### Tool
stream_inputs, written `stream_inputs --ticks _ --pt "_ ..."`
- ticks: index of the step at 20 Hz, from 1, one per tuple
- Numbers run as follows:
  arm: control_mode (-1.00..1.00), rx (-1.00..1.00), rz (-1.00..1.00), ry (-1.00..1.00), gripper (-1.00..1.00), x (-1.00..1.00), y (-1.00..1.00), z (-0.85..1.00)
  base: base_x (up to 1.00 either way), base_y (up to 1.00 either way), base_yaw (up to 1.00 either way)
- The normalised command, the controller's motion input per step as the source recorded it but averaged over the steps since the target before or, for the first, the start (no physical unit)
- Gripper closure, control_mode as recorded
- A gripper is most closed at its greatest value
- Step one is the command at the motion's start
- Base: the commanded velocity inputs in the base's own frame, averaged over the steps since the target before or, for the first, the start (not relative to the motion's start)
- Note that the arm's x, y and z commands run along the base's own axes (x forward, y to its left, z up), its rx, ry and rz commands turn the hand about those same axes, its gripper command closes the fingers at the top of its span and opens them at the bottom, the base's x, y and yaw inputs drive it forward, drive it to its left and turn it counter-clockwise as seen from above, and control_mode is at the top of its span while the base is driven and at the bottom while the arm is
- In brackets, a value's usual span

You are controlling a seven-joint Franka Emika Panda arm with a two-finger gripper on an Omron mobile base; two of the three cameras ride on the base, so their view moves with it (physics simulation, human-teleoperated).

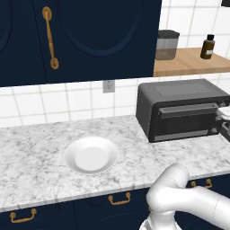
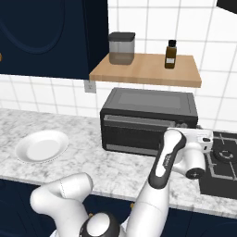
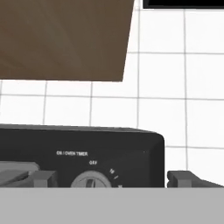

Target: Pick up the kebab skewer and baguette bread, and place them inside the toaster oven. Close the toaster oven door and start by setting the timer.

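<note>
You're at the last step; the dark grey boxy toaster oven (image 2: 149, 121) at the counter's right has its glass door (image 2: 139, 133) shut; the gripper (image 3: 109, 178) stands spread around the round grey timer knob (image 3: 89, 181); next, close and twist.

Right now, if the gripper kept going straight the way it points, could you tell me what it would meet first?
Most likely the toaster oven: the open gripper faces its control panel, with the timer knob between the fingertips. How far off it is cannot be told.

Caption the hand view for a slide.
Open claw straddling the timer knob on the toaster oven, its pointer near OFF, with white wall tiles behind.
</note>
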Motion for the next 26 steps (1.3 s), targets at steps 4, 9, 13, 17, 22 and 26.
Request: stream_inputs --ticks 4,9,13,17,22,26 --pt "-1.0 0.0 0.0 0.0 -1.0 0.0 -0.24 -0.09 0.0 0.0 0.0" --pt "-1.0 0.0 0.0 0.0 -1.0 0.09 0.0 -0.19 0.0 0.0 0.0" --pt "-1.0 0.0 0.0 0.0 -1.0 0.32 0.0 -0.1 0.0 0.0 0.0" --pt "-1.0 0.0 0.0 0.0 -1.0 0.35 0.0 -0.01 0.0 0.0 0.0" --pt "-1.0 -0.02 -0.02 -0.02 -1.0 0.16 0.03 0.0 0.0 0.0 0.0" --pt "-1.0 -0.06 -0.12 -0.04 -1.0 0.07 0.25 0.0 0.0 0.0 0.0"
